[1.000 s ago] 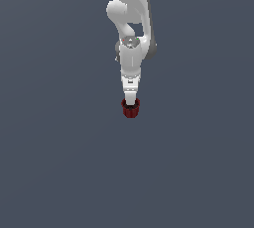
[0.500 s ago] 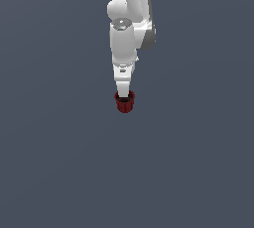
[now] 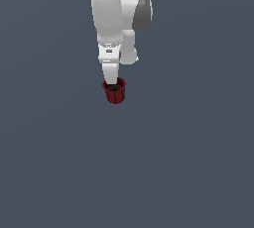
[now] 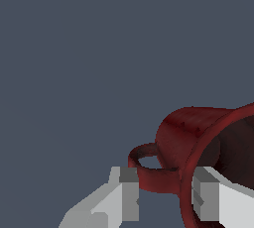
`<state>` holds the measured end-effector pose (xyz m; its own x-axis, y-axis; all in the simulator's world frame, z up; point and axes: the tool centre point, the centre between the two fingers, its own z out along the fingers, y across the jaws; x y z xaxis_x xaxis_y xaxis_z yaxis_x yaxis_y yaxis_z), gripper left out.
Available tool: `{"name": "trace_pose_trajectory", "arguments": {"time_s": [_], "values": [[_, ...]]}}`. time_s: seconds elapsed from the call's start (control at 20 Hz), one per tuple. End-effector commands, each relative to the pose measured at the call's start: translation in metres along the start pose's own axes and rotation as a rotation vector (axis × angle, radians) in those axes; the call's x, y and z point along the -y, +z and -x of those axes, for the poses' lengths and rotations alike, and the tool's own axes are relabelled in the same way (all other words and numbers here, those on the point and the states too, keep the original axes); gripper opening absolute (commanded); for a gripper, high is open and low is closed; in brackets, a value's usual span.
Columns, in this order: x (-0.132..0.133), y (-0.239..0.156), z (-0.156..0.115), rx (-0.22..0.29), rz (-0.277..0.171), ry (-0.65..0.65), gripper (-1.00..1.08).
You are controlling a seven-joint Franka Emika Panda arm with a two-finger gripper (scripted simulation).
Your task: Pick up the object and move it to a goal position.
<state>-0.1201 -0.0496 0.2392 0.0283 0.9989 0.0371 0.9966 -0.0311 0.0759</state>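
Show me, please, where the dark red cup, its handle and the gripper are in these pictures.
Dark red cup (image 3: 115, 92): exterior view, on its outer side wall.
Handle (image 4: 149, 172): wrist view, on the loop's near band.
Gripper (image 4: 163, 195): wrist view, midway between the two fingertips, which straddle the cup's wall.

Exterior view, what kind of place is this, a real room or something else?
Most likely a simulated test scene, not a real room. The ground is one flat, featureless grey-blue with no walls or furniture. The white arm and dark red cup look computer-rendered, and the hand looks blocky.
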Motion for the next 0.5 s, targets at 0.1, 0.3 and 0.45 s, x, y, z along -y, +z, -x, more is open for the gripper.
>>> {"name": "trace_pose_trajectory", "arguments": {"time_s": [0.1,0.3,0.45], "values": [[-0.008,-0.043,0.019,0.000,0.003,-0.001,-1.00],[-0.016,-0.081,0.037,0.001,0.004,0.000,-1.00],[-0.022,-0.109,0.050,0.002,0.003,0.001,-1.00]]}}
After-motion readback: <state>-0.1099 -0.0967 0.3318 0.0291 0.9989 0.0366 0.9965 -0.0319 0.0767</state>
